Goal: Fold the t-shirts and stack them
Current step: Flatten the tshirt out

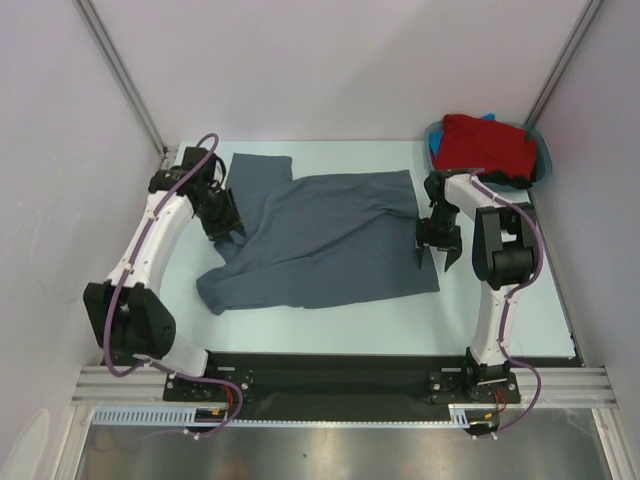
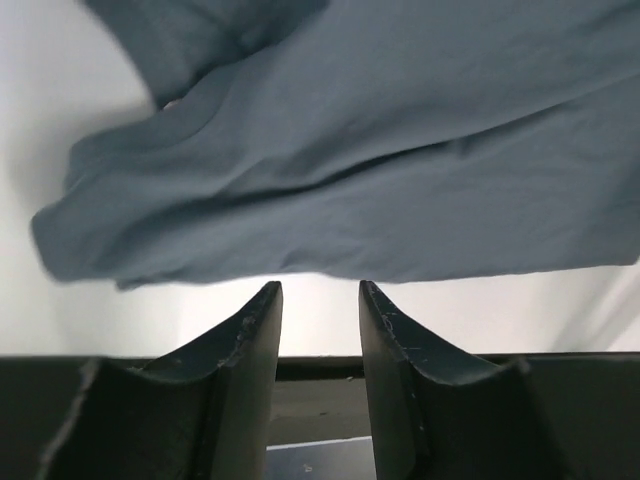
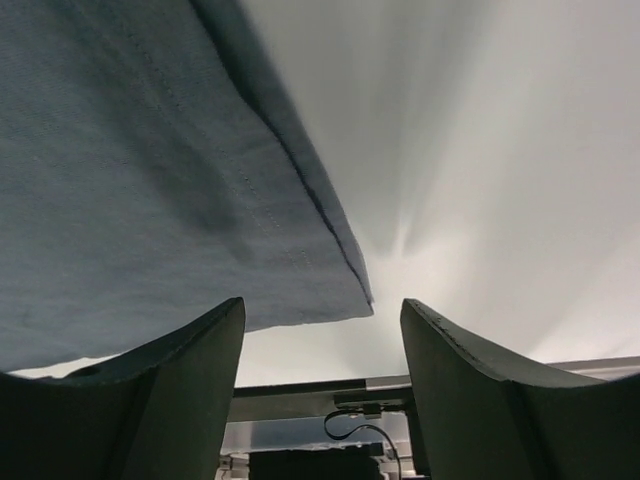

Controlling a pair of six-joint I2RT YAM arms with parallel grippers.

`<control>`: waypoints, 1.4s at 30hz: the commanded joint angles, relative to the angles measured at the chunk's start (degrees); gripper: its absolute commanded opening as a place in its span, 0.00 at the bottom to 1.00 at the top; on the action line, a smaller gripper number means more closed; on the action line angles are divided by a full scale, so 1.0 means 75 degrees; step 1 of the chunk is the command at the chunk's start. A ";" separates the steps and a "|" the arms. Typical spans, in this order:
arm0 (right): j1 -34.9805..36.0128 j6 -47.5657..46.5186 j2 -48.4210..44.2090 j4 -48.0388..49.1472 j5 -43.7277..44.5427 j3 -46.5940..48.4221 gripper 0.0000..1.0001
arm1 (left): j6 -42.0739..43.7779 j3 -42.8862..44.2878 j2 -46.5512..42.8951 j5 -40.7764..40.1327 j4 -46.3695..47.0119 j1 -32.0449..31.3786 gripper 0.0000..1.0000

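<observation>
A dark slate-grey t-shirt lies spread and partly rumpled across the middle of the table; it fills the top of the left wrist view and the upper left of the right wrist view. A bright red t-shirt with a bit of blue cloth lies heaped in the teal tub at the back right. My left gripper hovers over the grey shirt's left part, open, nothing between its fingers. My right gripper stands open by the shirt's right hem corner, holding nothing.
White walls close in the table on both sides and at the back. A black strip runs along the near edge by the arm bases. Bare table surface shows to the right of the grey shirt.
</observation>
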 commanded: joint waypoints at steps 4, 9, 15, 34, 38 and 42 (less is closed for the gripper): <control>0.0183 -0.0003 0.0211 0.0187 -0.0381 -0.0240 0.69 | 0.0328 0.1127 0.1164 0.0744 0.0589 0.0021 0.40; 0.0557 -0.0003 0.0503 0.0327 0.0123 -0.0345 0.69 | 0.0645 0.1937 0.1705 0.0709 0.0377 0.0020 0.40; 0.1131 0.0290 0.0902 0.0164 0.1751 -0.0556 0.69 | 0.0727 0.2230 0.2103 0.0861 0.0354 0.0020 0.39; 0.1542 0.2457 -0.0831 -0.0574 0.1952 -0.3240 0.70 | 0.0856 0.1411 0.1823 0.0920 0.0412 0.0032 0.37; 0.1659 0.2705 -0.1136 -0.0984 0.2128 -0.2937 0.70 | 0.0914 0.1036 0.1600 0.0874 0.0436 0.0055 0.37; 0.1648 0.2622 -0.1184 -0.1195 0.2361 -0.1627 0.73 | 0.1008 0.1058 0.1576 0.0617 0.0541 0.0114 0.36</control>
